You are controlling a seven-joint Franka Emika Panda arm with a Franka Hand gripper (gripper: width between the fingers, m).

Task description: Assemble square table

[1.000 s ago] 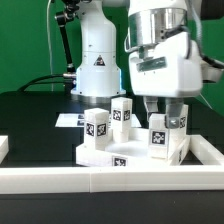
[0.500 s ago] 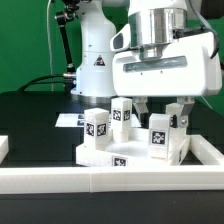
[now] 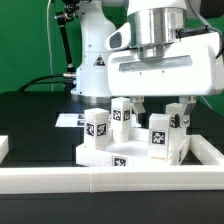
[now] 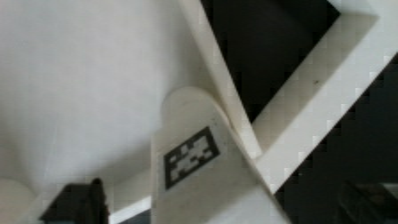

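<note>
Gripper [image 3: 162, 104]: fingers spread wide, holding nothing, above the table | white plastic square table slab [image 3: 130, 153]: upside down on black surface [image 3: 40, 120], four short white tagged legs upright | long white border wall [image 3: 110, 178]: nearest the camera.

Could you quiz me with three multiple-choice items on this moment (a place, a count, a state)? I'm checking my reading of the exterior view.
1. Where is the gripper?
A. above the square table
B. over the marker board
C. resting on the white border wall

2. How many legs stand upright on the table?
A. one
B. two
C. four

3. How do the jaws stand?
A. shut on a leg
B. open, holding nothing
C. shut and empty

Answers: 1 A, it hangs over the back legs. 2 C, four tagged posts show. 3 B, the fingers stand wide apart.
</note>
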